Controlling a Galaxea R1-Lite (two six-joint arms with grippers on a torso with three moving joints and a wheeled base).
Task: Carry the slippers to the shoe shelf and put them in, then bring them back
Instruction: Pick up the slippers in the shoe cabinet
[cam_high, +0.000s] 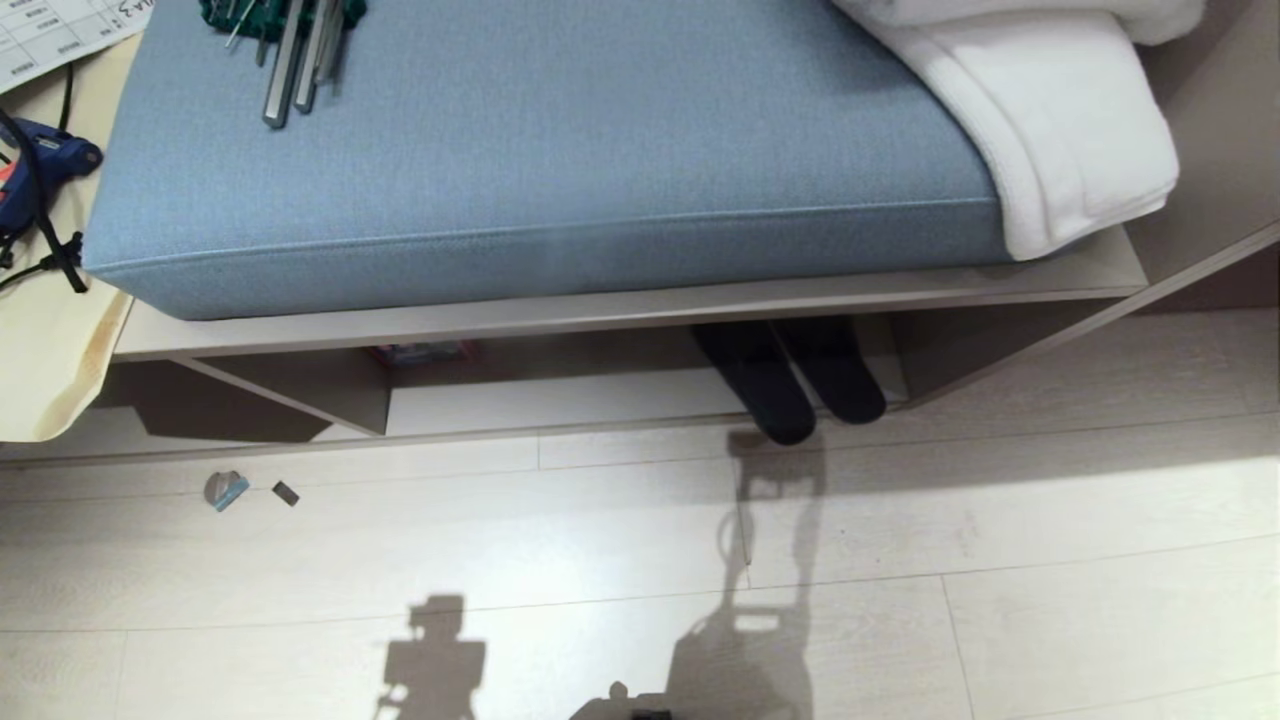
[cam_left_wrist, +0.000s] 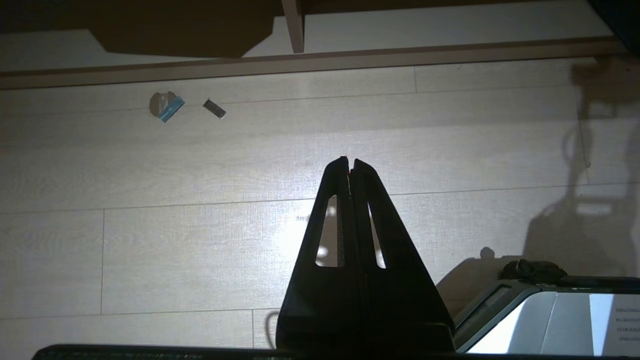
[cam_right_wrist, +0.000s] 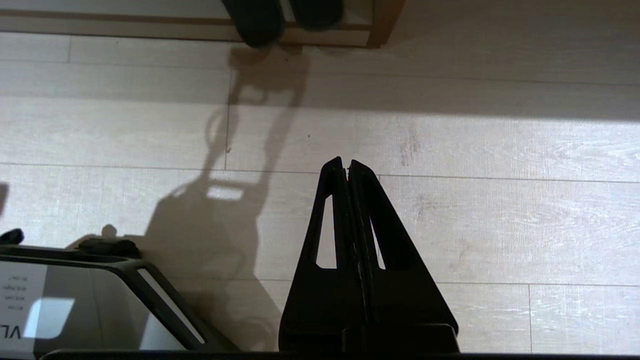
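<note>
Two dark slippers (cam_high: 790, 385) lie side by side in the shoe shelf (cam_high: 640, 405), a low open cubby under the bench, with their ends poking out past its front edge. The right wrist view catches the same slippers (cam_right_wrist: 260, 22) far ahead at the shelf's base. My right gripper (cam_right_wrist: 347, 167) hangs shut and empty over bare floor, well short of them. My left gripper (cam_left_wrist: 349, 162) is likewise shut with nothing in it, over the floor further left. Neither arm shows in the head view.
A blue cushion (cam_high: 540, 150) tops the bench, with metal tools (cam_high: 290, 50) and a white towel (cam_high: 1060, 120) on it. Small scraps (cam_high: 228, 490) lie on the pale wood floor (cam_high: 900, 560). An upright divider (cam_high: 330, 395) splits the shelf. My base corner (cam_right_wrist: 75, 300) shows low.
</note>
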